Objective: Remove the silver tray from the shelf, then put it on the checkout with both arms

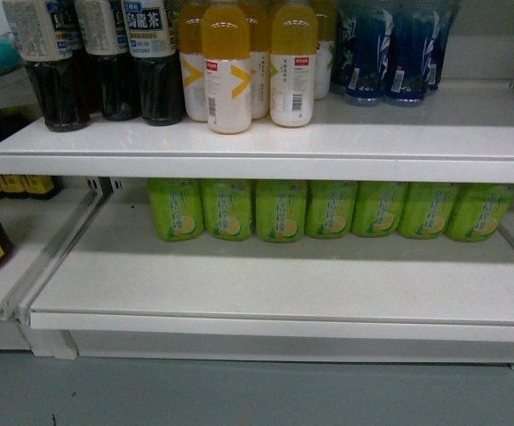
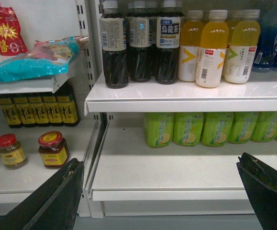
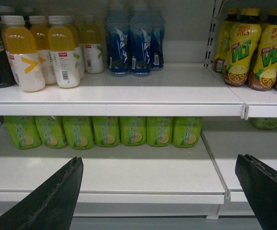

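No silver tray shows in any view, and the checkout is out of view. The shelf's lower board [image 1: 274, 284] is pale white with a folded front lip; its front part is bare. It also shows in the left wrist view as the lower board [image 2: 176, 167] and in the right wrist view as the lower board [image 3: 143, 175]. My left gripper [image 2: 160, 163] is open, fingers wide apart in front of that board, holding nothing. My right gripper [image 3: 158, 160] is open too, with nothing between its fingers. Neither gripper appears in the head view.
Green bottles [image 1: 328, 209] line the back of the lower board. The upper board [image 1: 345, 133] carries dark tea bottles [image 1: 106, 62], orange drink bottles [image 1: 248, 67] and blue bottles [image 1: 390, 53]. Jars [image 2: 52, 148] stand on the left bay, yellow bottles [image 3: 253, 52] on the right bay. Grey floor [image 1: 239, 390] below.
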